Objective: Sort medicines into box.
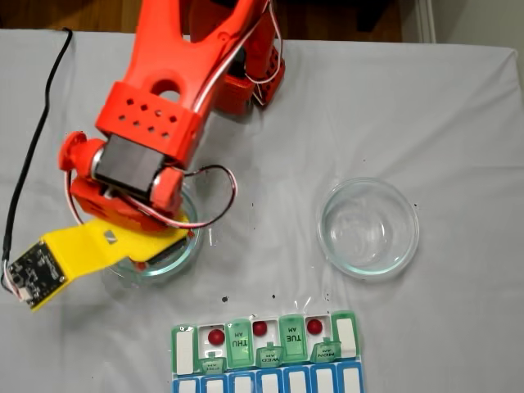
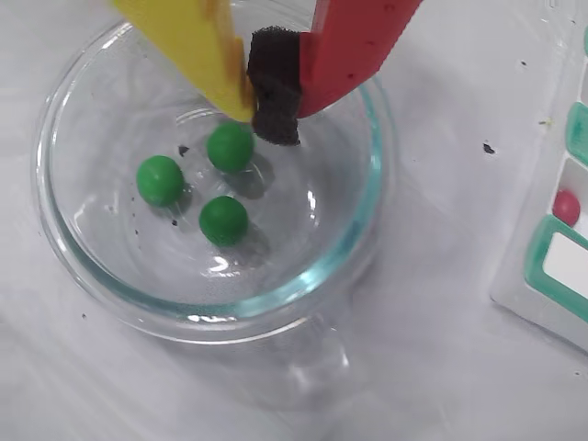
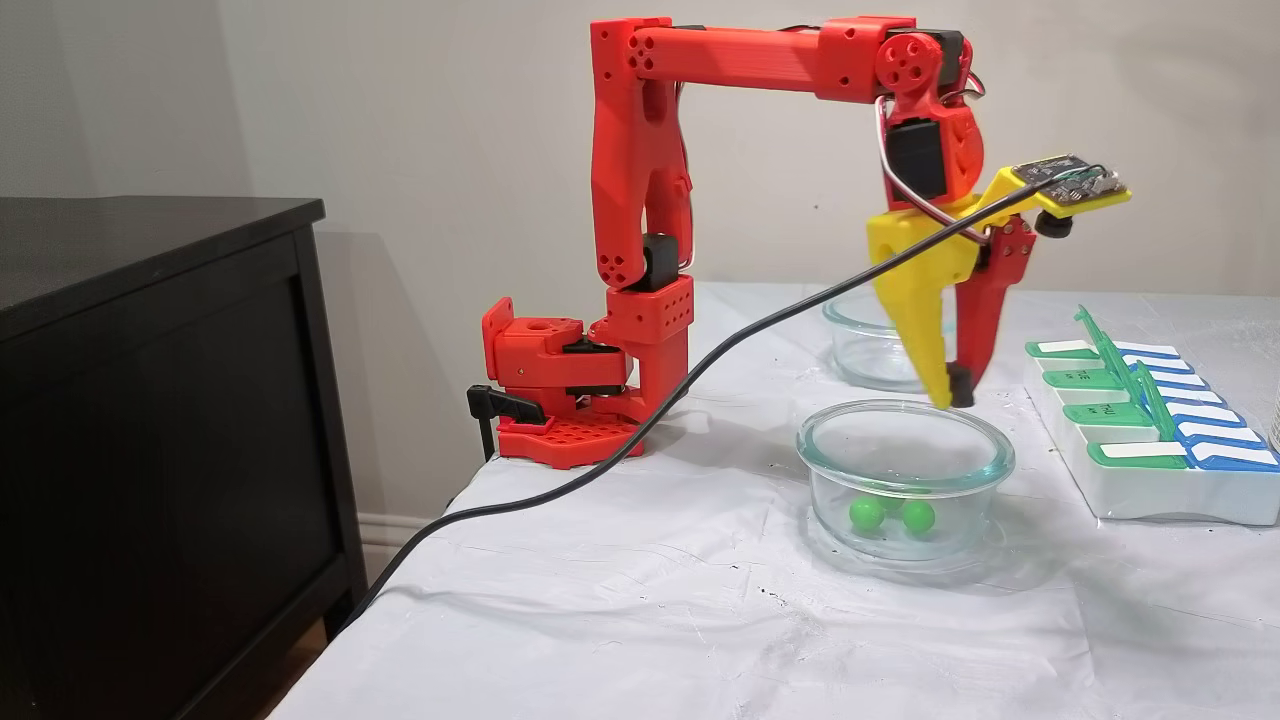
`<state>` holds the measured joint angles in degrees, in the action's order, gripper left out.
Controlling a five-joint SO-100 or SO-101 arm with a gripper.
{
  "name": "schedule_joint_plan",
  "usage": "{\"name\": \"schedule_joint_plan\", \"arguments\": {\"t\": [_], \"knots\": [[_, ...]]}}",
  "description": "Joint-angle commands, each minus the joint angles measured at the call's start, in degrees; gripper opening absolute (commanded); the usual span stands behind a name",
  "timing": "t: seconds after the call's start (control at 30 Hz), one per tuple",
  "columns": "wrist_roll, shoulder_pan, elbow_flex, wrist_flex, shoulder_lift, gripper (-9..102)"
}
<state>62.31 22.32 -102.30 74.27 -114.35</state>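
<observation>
The red arm is hanging its tool (image 3: 950, 398) just above the rim of a glass dish (image 3: 905, 440), fingers pointing straight down. In the wrist view the tool (image 2: 274, 106) is showing one yellow finger and one red finger clenched together on a black foam pad, with no pill between them.

Three green pills are lying loose on the bottom of that dish (image 2: 363, 248), close together in a small triangle: one (image 2: 160, 179) to the left, one (image 2: 230, 147) just under the fingertips, one (image 2: 223, 220) nearer the camera. From the side I am seeing only two of them clearly (image 3: 866, 514) (image 3: 918, 516).

The pill box (image 1: 184, 348) is lying flat on the bench (image 1: 458, 123) near the dish, its long axis running left to right in the top-down fixed view, three of the green lids standing open. Three red pills are sitting in it, each alone in a white compartment in the green row: one (image 1: 215, 336), one (image 1: 260, 328) and one (image 1: 314, 327), with the THU and TUE lids standing between them. In the side fixed view the box (image 3: 1150, 495) is running away from the camera, lids tilting up.

A second glass dish (image 1: 368, 228) is standing well apart from the first, to the right in the top-down view. A black cable (image 3: 600, 470) is trailing from the wrist camera board across the white cloth and off the bench edge.
</observation>
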Motion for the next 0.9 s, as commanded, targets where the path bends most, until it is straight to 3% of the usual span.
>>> {"name": "schedule_joint_plan", "arguments": {"t": [0.0,0.23,0.43,0.53,0.87], "knots": [[2.2,-0.18,-1.93,0.53,-6.33,0],[6.15,2.46,-6.68,-0.79,-7.65,4],[6.24,4.31,-12.57,-4.22,-11.87,18],[5.62,4.75,-15.82,-5.98,-13.8,19],[-5.27,4.75,-19.86,-11.43,-13.45,26]]}}
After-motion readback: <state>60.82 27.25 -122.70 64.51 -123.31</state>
